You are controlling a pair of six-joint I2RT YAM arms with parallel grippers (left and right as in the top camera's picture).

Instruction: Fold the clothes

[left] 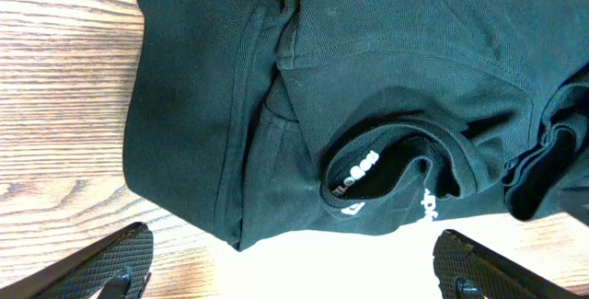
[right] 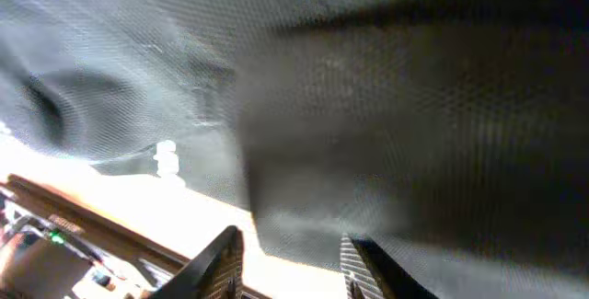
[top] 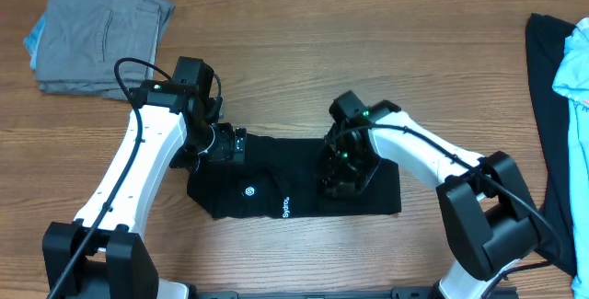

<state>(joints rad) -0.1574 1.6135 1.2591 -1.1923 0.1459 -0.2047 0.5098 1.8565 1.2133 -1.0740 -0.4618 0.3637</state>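
The black shirt (top: 276,184) lies partly folded on the wooden table, with its round white logo (top: 253,191) and white lettering (top: 285,207) near the front edge. My left gripper (top: 237,144) hovers at the shirt's upper left. In the left wrist view its fingers (left: 293,236) are spread wide and empty, with the shirt's sleeve and collar (left: 368,166) just ahead. My right gripper (top: 339,172) is down on the middle of the shirt. In the right wrist view its fingers (right: 290,248) are partly open and opening at the black fabric (right: 386,133), which fills the view.
A folded grey garment (top: 101,28) lies at the back left on a light blue one (top: 35,34). At the right edge a black garment (top: 548,106) lies under a light blue one (top: 575,78). The table (top: 368,51) is bare wood behind the shirt.
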